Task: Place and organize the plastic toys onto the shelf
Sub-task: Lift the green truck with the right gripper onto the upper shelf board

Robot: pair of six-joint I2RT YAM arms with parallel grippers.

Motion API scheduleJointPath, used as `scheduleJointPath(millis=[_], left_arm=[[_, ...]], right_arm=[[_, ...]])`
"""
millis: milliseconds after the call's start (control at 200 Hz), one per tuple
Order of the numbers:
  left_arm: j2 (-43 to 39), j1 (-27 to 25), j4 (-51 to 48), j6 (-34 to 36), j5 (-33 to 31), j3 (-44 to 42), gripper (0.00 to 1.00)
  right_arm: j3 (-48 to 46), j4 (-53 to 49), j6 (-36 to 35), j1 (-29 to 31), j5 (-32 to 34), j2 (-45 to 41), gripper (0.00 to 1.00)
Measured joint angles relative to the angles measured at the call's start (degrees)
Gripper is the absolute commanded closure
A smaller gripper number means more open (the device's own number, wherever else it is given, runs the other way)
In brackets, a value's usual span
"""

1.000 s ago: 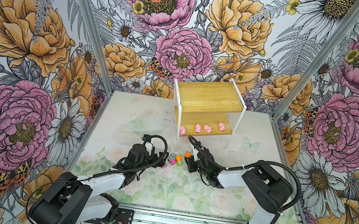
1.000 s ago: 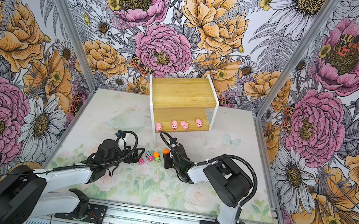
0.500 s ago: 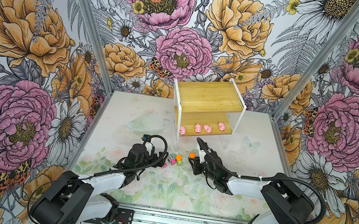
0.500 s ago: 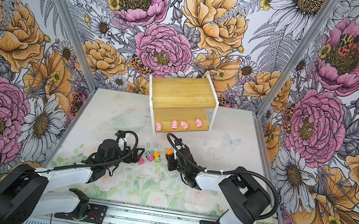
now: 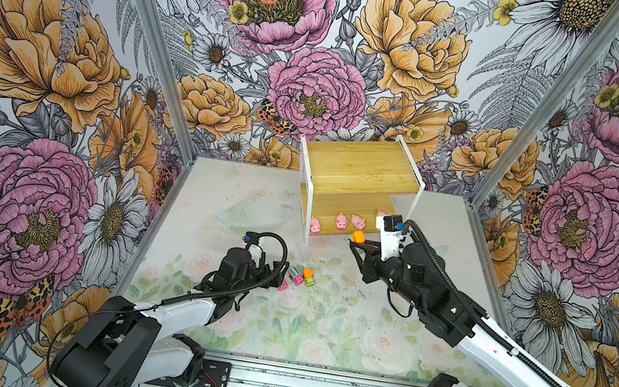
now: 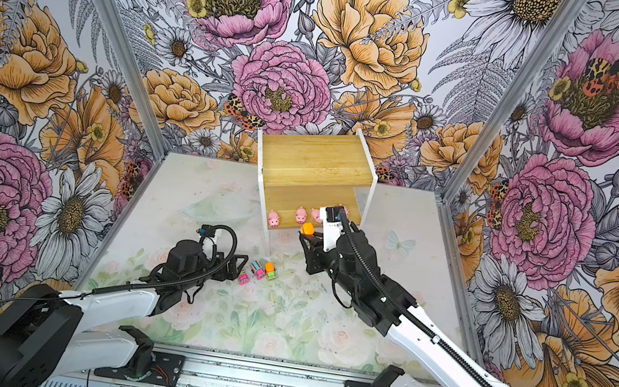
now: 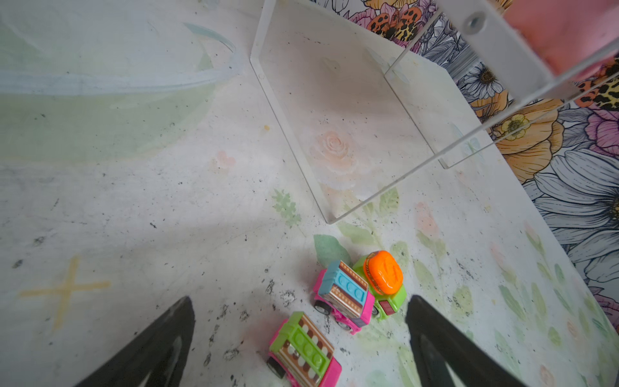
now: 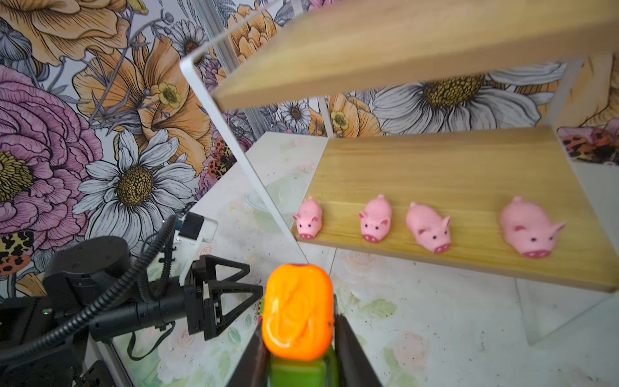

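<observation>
1. Evidently, one green car with an orange top [image 8: 297, 321] sat pinched in the right gripper [image 5: 356, 243], whose jaws were closed narrowly on its sides. It was held just before the lower board's front edge on the shelf [image 5: 362, 169].
2. Four pink pigs [image 8: 375, 219] stood in a row along that board's front edge, snouts outward.
3. Three more cars [image 7: 345, 298], two pink and one green, clustered on the table [image 5: 319, 331] off the shelf's front left corner.
4. The left gripper [image 7: 299, 300] lay low beside them, jaws wide apart and empty. One pink car sat just ahead of its fingertips [image 7: 157, 345].
</observation>
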Motion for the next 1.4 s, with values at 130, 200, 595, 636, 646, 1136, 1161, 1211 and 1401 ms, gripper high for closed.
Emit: scheduleJointPath(millis=[130,200,595,636,646,1136,1161,1211,1401], left_arm=[[-0.5,0.3,-0.2,0.3,0.0,0.1,0.01],[-0.6,0.4,-0.4,0.5,0.0,0.5,0.01],[-1.1,1.0,-2.3,1.8,0.7,2.6,0.01],[-1.2,1.0,-2.6,2.1,0.7,3.0,0.01],[-1.2,1.1,-2.8,2.1,0.7,3.1,0.01],[-1.1,1.5,-3.2,3.0,1.1,4.9,0.01],[-1.0,1.5,-3.2,3.0,1.1,5.0,0.01],[-0.8,1.5,-3.2,2.9,1.1,5.2,0.01],[-0.5,1.5,-3.2,3.0,1.2,5.3,0.01]], right_arm=[[12.9,-4.8,-3.9,-3.1,1.6,4.0,0.80],[19.5,-6.6,-6.1,-5.5,2.6,7.3,0.80],[45.2,-14.6,-11.8,-18.1,4.9,26.9,0.80],[46.3,-15.5,-11.8,-19.4,4.1,27.9,0.80],[46.5,-15.7,-11.8,-19.8,3.8,28.1,0.80],[48.5,-23.1,-11.4,-26.4,-8.9,31.9,0.81],[48.5,-23.2,-11.4,-26.4,-9.4,32.1,0.81],[48.5,-23.3,-11.4,-26.4,-10.0,32.2,0.81],[47.5,-23.4,-11.5,-26.4,-11.4,32.4,0.81]])
